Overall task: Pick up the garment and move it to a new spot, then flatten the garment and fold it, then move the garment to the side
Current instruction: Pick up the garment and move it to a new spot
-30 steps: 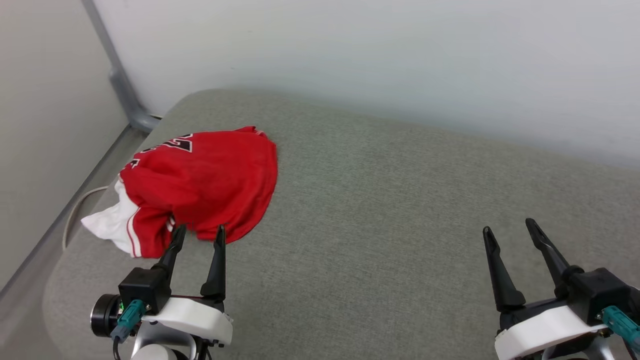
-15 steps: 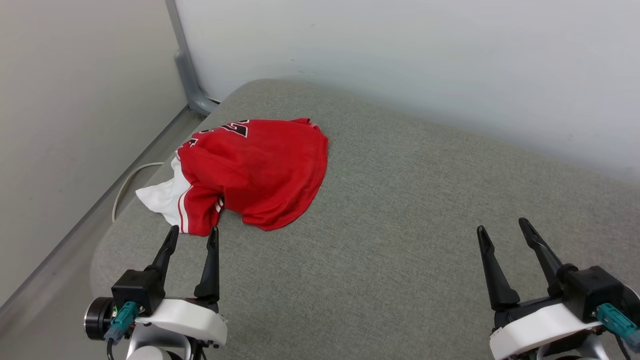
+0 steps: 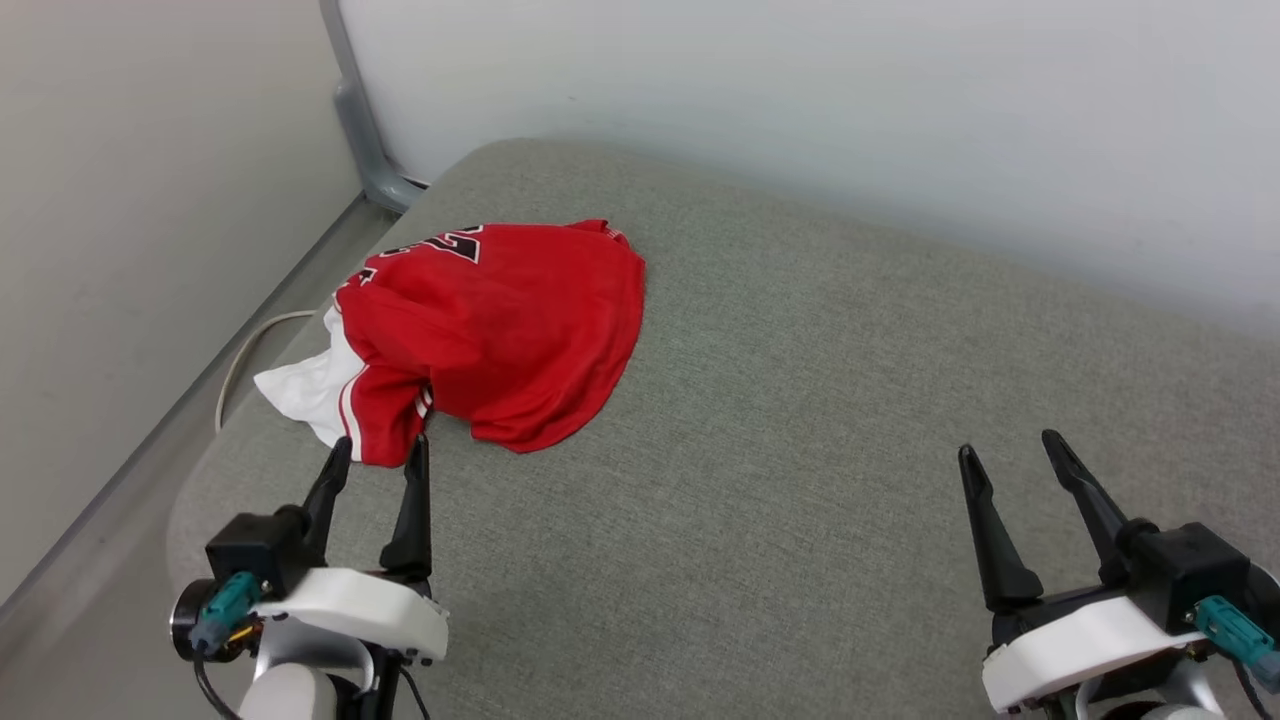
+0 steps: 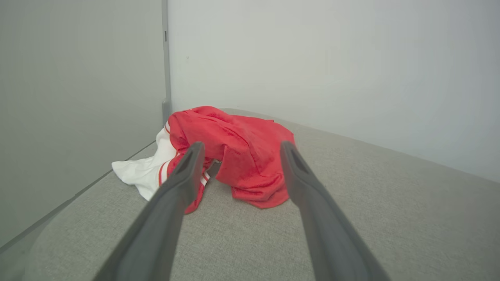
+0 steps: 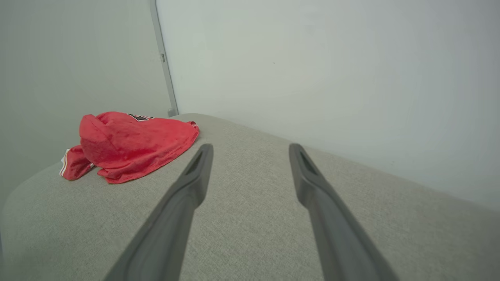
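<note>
Two claws stand wide open over a grey fabric-covered surface (image 3: pixel 800 420) with a rounded far-left corner, and neither holds anything. The garment (image 3: pixel 510 330) lies crumpled in a heap near that far-left corner, close to the left edge. It is mostly red. A white sleeve (image 3: pixel 300 385) with red stripe trim spills toward the left edge, and black white-outlined numerals (image 3: pixel 440 243) show on the side that faces the far edge.

The left claw (image 3: pixel 381 443) points at the near hem of the heap, with its fingertips short of the striped sleeve end and above it. They do not touch the cloth. The right claw (image 3: pixel 1008 445) hovers near the right part of the near edge, well apart from the garment, above bare fabric.

A pale wall (image 3: pixel 800 120) runs behind the far edge. A grey post (image 3: pixel 350 110) rises just beyond the far-left corner, and a white cable (image 3: pixel 240 360) curves along beside the left edge.
</note>
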Robot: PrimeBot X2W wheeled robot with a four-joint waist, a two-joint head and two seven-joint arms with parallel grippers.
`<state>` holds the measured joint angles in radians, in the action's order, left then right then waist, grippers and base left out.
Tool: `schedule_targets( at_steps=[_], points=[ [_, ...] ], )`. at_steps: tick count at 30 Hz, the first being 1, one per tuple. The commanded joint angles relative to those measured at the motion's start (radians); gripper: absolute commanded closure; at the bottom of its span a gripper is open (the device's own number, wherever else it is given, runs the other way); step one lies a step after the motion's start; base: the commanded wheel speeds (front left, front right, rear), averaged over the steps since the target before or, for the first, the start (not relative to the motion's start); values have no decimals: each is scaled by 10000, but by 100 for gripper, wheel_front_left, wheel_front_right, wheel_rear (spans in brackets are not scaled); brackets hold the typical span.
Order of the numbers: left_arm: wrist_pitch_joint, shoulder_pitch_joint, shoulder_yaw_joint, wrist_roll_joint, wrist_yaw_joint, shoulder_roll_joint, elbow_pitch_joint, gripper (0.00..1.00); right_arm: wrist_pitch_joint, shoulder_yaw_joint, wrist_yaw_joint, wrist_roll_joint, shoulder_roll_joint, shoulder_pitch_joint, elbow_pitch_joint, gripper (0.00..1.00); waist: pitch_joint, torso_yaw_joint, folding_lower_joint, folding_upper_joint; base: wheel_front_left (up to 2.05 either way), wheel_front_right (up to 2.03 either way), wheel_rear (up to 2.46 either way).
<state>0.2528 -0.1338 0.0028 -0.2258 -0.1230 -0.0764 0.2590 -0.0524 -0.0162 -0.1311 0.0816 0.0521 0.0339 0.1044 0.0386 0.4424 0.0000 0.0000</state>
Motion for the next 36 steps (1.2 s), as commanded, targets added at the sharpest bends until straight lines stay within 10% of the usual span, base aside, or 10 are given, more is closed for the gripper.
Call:
schedule_targets(
  at_steps=[1, 29, 36],
  points=[
    [-37, -193, 30, -113, -24, -12, 79, 0, 15, 0, 7, -34, 8, -194, 39, 0, 220, -178, 0, 0, 0, 0, 0],
    [-7047, -6605, 765, -2525, -65, -3464, 4734, 0, 3, -278, 7, -203, 600, -2641, 360, 0, 4650, -2502, 0, 0, 0, 0, 0],
    [-9150, -6700, 407, -2835, 30, -3531, 6237, 0, -18, -325, 7, -199, 621, -2887, 368, 0, 5042, -2649, 0, 0, 0, 0, 0]
  ],
)
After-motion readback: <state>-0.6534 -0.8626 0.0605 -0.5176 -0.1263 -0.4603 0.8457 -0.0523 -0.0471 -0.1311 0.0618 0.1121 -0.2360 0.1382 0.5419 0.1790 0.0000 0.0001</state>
